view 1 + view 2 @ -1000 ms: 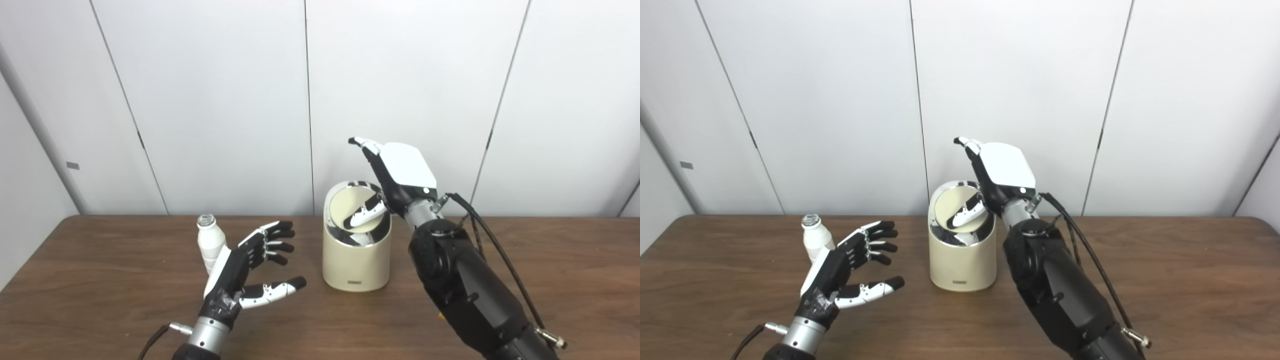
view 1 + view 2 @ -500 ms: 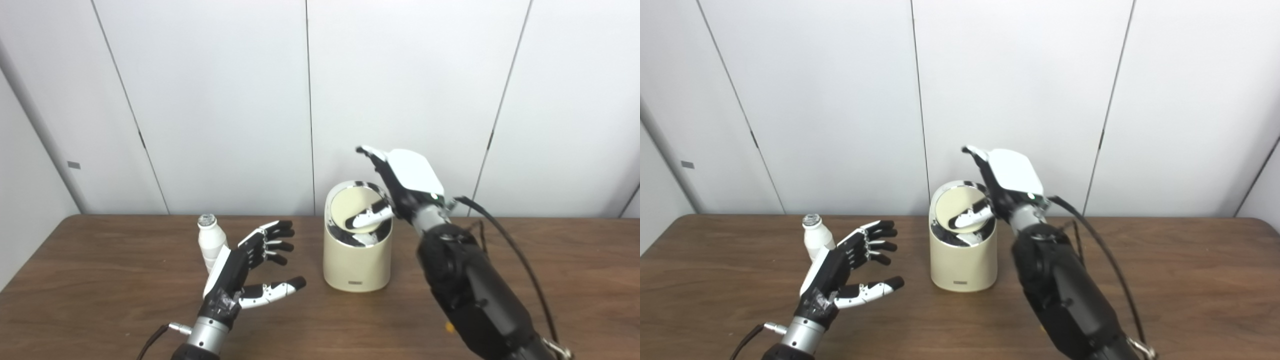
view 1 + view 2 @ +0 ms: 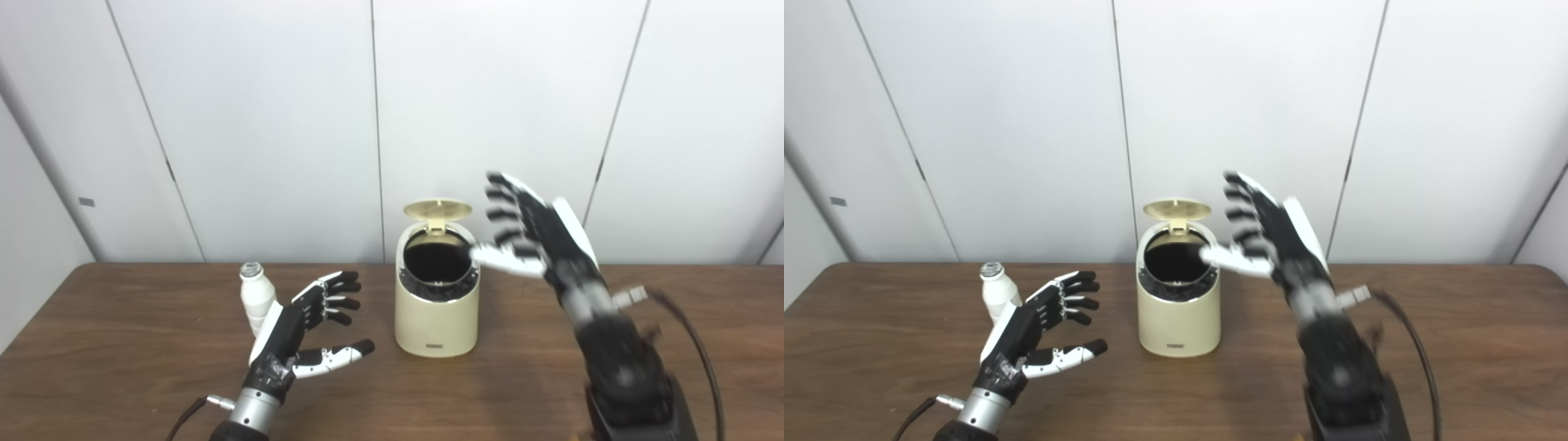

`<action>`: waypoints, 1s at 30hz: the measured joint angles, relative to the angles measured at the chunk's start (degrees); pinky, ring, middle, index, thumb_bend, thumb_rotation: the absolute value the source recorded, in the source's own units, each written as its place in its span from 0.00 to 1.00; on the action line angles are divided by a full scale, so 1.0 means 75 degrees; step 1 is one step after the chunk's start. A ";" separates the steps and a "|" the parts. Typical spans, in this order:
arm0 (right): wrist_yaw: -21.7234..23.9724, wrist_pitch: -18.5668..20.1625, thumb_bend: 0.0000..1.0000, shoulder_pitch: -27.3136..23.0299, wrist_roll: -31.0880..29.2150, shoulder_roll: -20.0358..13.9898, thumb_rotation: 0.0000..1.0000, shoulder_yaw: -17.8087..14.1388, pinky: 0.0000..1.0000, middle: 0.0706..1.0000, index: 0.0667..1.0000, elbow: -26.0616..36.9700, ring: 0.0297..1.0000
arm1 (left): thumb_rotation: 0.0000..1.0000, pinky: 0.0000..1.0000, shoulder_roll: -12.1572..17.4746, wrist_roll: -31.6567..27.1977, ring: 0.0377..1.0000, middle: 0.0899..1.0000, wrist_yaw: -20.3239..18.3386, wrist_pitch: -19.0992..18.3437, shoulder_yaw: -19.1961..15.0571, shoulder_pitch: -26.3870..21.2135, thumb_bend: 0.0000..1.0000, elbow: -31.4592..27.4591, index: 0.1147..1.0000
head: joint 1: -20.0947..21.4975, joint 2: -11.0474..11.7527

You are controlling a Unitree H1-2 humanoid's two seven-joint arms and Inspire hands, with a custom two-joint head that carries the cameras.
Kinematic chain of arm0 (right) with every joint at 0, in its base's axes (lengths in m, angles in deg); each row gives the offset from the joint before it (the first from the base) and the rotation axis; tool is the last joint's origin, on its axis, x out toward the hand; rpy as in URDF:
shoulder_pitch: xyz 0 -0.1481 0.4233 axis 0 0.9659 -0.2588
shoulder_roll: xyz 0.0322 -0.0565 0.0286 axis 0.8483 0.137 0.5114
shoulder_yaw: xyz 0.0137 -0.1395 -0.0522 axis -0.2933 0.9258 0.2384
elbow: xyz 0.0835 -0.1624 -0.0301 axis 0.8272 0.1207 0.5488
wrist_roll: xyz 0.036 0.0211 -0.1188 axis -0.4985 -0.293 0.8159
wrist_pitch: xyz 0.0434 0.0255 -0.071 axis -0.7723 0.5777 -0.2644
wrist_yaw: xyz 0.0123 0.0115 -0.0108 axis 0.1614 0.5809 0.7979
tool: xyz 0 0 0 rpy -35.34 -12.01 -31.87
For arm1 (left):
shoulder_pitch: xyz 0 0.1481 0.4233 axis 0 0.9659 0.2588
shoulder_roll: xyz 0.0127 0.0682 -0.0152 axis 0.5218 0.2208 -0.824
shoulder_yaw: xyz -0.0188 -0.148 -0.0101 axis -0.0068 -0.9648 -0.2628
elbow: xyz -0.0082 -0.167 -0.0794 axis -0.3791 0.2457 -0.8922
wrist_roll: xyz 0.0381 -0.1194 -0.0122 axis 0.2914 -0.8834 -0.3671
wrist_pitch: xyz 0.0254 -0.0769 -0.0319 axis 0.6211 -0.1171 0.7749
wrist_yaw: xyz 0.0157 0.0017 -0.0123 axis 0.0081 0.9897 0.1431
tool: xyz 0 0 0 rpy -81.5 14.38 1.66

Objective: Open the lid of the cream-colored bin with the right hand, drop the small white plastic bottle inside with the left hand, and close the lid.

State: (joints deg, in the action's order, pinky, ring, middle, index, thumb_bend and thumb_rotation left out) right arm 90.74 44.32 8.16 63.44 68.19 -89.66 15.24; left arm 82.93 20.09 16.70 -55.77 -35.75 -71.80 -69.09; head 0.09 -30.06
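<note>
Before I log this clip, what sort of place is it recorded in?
Probably a lab or test room, not a home: a wooden table against plain white wall panels, set with only a cream bin and a small white bottle.

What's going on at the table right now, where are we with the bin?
The cream bin stands with its lid flipped up and the dark opening exposed. The right hand is open beside the rim, motion-blurred. The left hand waits open near the small white bottle, which stands upright on the table, not yet picked up.
</note>
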 measured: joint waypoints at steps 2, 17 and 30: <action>-0.0061 -0.0467 0.77 0.0419 -0.0523 -0.0029 0.21 -0.0301 0.72 0.88 0.87 -0.0272 0.83 | 0.06 0.61 0.0018 -0.0046 0.69 0.77 -0.0001 0.0001 -0.0001 -0.0001 0.73 0.0001 0.79 | 0.0012 -0.0012; -0.0308 -0.3555 0.82 0.1184 -0.1815 -0.0519 0.23 -0.0399 0.80 0.89 0.89 -0.2133 0.83 | 0.06 0.57 0.0034 0.0035 0.67 0.76 0.0001 0.0016 0.0035 0.0021 0.73 -0.0005 0.78 | -0.0198 0.0047; -0.0343 -0.4035 0.79 0.1198 -0.2223 -0.0587 0.16 -0.0413 0.84 0.93 0.92 -0.2673 0.86 | 0.02 0.53 -0.0154 0.0328 0.63 0.73 0.0065 0.0282 0.0187 0.0087 0.70 -0.0046 0.76 | -0.2167 0.0468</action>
State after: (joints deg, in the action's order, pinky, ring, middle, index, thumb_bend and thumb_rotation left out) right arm 88.17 14.05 17.14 46.77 63.79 -92.76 -4.81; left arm 81.77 22.55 17.18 -53.65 -34.35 -71.15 -69.44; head -16.16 -26.55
